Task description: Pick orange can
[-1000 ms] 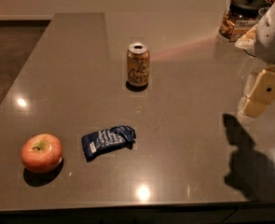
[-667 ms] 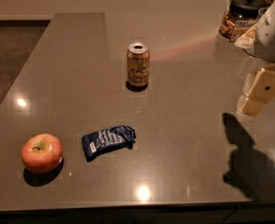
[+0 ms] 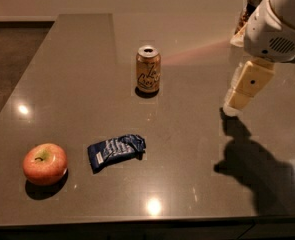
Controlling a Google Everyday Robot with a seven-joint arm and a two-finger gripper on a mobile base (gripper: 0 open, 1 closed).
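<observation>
The orange can (image 3: 148,69) stands upright on the grey table (image 3: 77,84), a little back of the middle. It has dark cursive script on its side and a silver top. My gripper (image 3: 239,94) hangs over the table at the right, below the white arm housing (image 3: 274,31). It is to the right of the can, clear of it, and holds nothing that I can see. Its shadow falls on the table below and to the right.
A red-orange apple (image 3: 44,163) lies at the front left. A crumpled blue snack packet (image 3: 116,150) lies beside it, in front of the can. A jar (image 3: 247,11) stands at the back right, partly hidden by the arm. The floor drops away left.
My gripper and arm have moved left, nearer the can. The can, apple and packet have not moved.
</observation>
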